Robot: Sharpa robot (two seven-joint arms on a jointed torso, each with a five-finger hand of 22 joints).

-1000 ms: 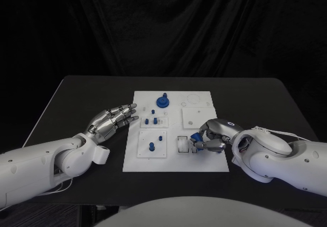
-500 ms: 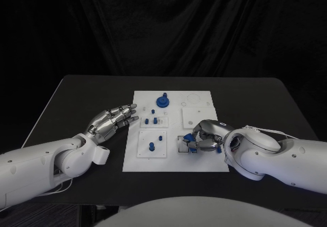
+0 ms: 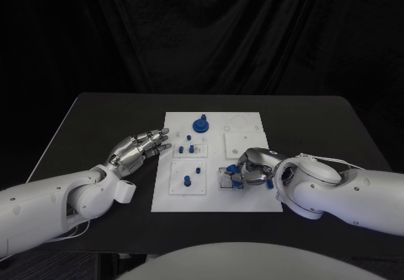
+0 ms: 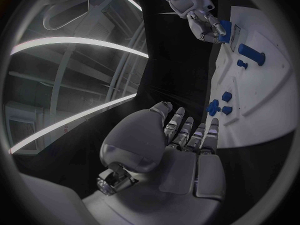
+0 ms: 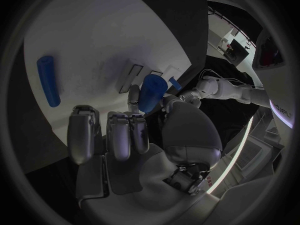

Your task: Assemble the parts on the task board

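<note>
right hand (image 3: 253, 168): fingertips curl under the palm in the head view, so their contact with the blue part (image 3: 233, 170) is hidden
blue part: mostly covered from above; the right wrist view shows a rounded blue piece (image 5: 152, 94) at the thumb, its lower end behind the fingers (image 5: 120, 132)
slots under the hand: partly covered by the right hand on the task board (image 3: 253, 201); which one the part is over cannot be told
small parts (image 3: 191, 149): too small in the head view to tell their exact shapes
left hand (image 3: 139, 149): palm faces away from the head camera; its underside is hidden
</note>
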